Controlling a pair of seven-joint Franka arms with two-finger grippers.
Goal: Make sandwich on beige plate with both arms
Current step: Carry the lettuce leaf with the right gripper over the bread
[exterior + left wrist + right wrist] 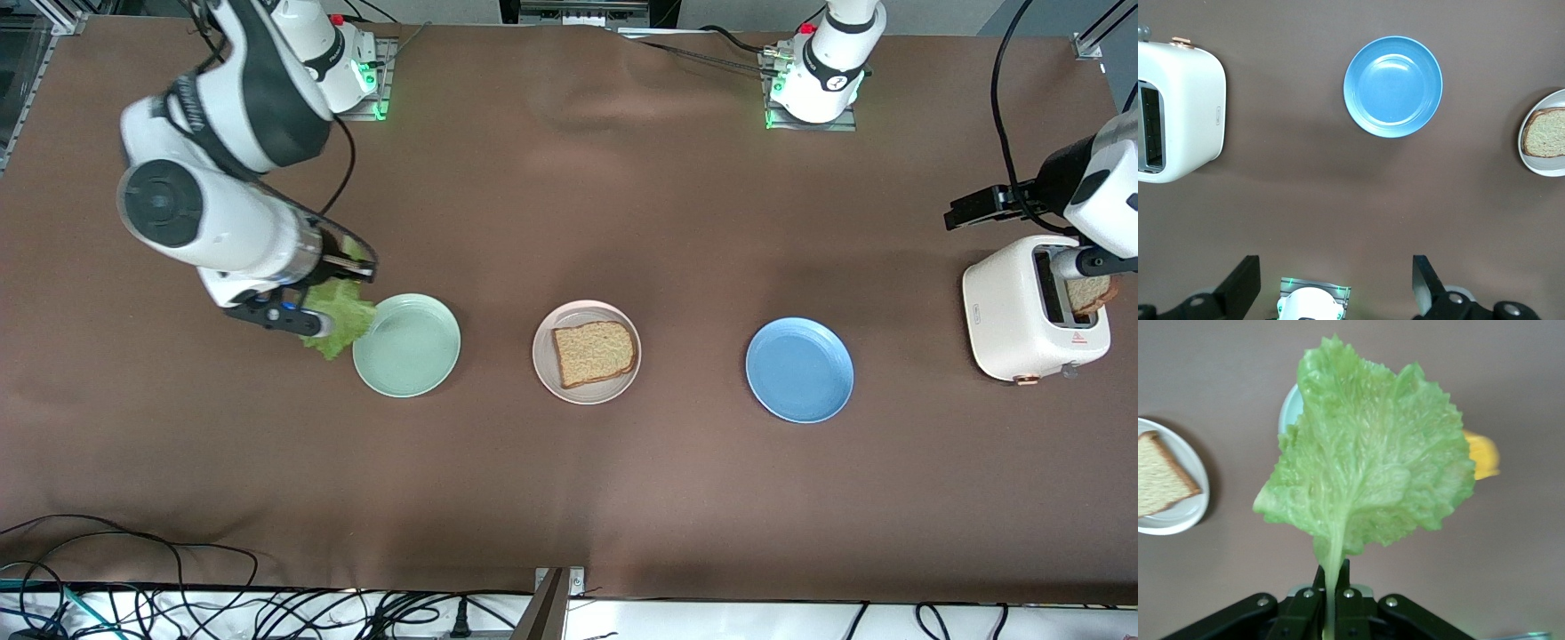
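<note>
While the right gripper (1331,583) holds the lettuce (1368,453) by its stem, we see the leaf spread out from the jaws, which are closed tightly on the pale stalk. In the front view this gripper (331,286) is in the air over the table just beside the mint plate (407,345), at the right arm's end, and the lettuce (338,318) hangs at the rim of that plate. In the right wrist view a yellow object (1481,455) shows from under the leaf, but we cannot tell what it is. The beige plate (587,352) lies in the middle of the table, between the mint plate and the blue plate (799,370), and well apart from both. One bread slice (594,353) lies flat on the beige plate. The lettuce is therefore not on the bread; it is in the jaws, apart from the beige plate. The left gripper (1336,288) is up in the air with its jaws wide, and it holds nothing. In the front view the left arm is over the toaster (1031,311), which stands at the left arm's end of the table. A second slice (1089,293) sticks out of the toaster slot. From the left wrist view we see the toaster (1178,110), the blue plate (1393,87) and a part of the beige plate (1538,157) with its bread (1546,132).
</note>
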